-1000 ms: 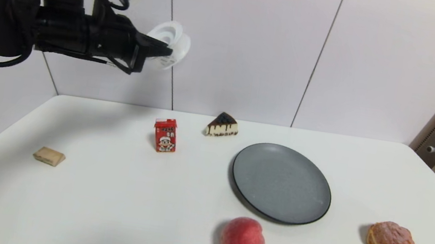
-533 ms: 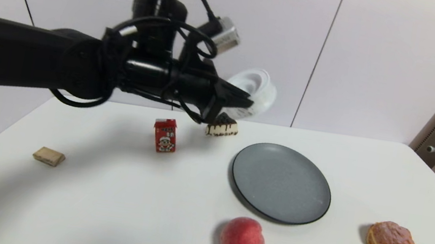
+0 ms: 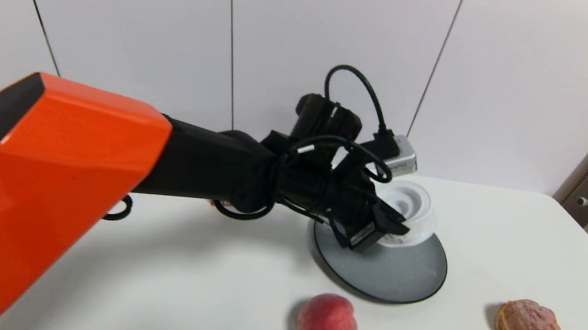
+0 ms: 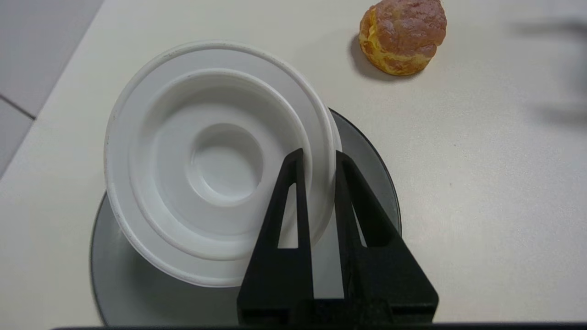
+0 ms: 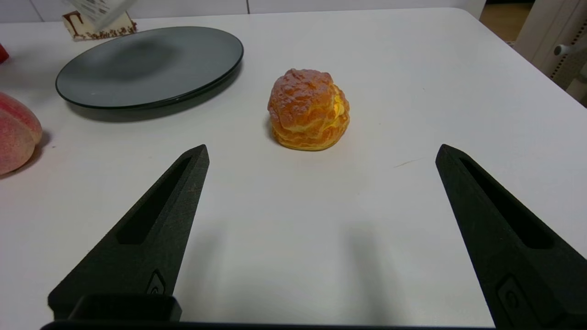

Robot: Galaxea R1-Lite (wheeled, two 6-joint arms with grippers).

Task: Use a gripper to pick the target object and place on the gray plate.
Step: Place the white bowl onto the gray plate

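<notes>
White tabletop (image 3: 207,291) w/ panelled wall behind. Black-and-orange left arm reaches over large round dark gray matte plate (image 3: 399,275). Left gripper (image 4: 316,158) pinches rim of small white ringed plastic bowl (image 4: 215,156), tilted above plate. Right gripper (image 5: 321,153) wide apart near cream puff (image 5: 308,109).

The left gripper (image 3: 397,229) and its white bowl (image 3: 408,210) cover the gray plate's (image 3: 400,272) far portion in the head view, so contact between bowl and plate beneath the fingers cannot be determined.
</notes>
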